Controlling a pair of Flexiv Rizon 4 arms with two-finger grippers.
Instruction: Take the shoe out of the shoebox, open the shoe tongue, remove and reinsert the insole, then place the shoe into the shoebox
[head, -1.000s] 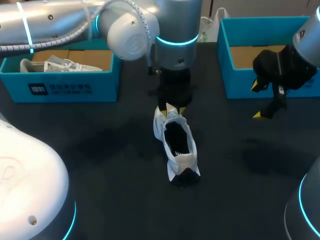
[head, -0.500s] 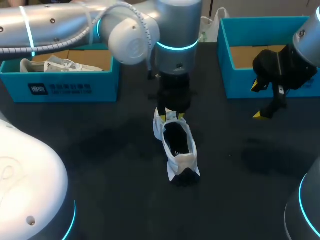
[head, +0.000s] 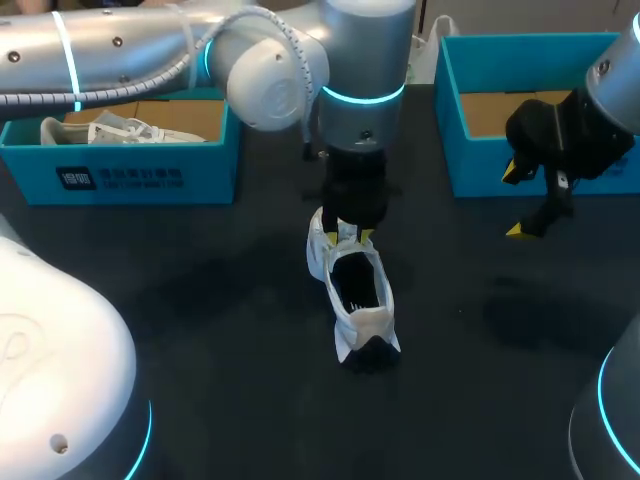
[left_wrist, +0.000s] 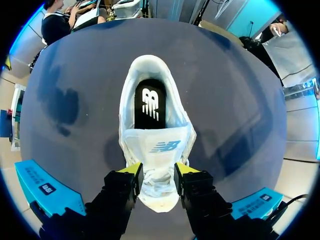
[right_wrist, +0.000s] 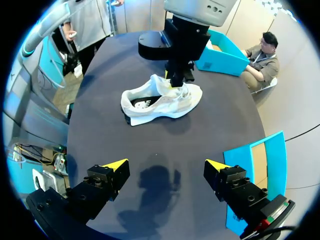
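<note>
Apparently to spread the tongue, the left gripper (left_wrist: 157, 170) pinches the shoe (head: 368, 322) at its laced front, mid-table (head: 200, 300). The right gripper (right_wrist: 165, 165) hangs spread wide near the right edge, likely awaiting the insole.

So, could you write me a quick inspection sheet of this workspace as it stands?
Surface: dark table, no spills or marks showing.
Job's things: white shoe upright mid-table, black insole inside it. Left shoebox holds a second shoe. Right shoebox shows only bare cardboard where it is visible.
Clutter: nothing seen.
Grippers: left jaws stand close together and appear to pinch the front of the white shoe. Right jaws are wide open over bare table near the right shoebox, holding nothing.
Cables: grey hose runs along the left arm; none on the table.
Surroundings: nothing seen reaching over the table.
</note>
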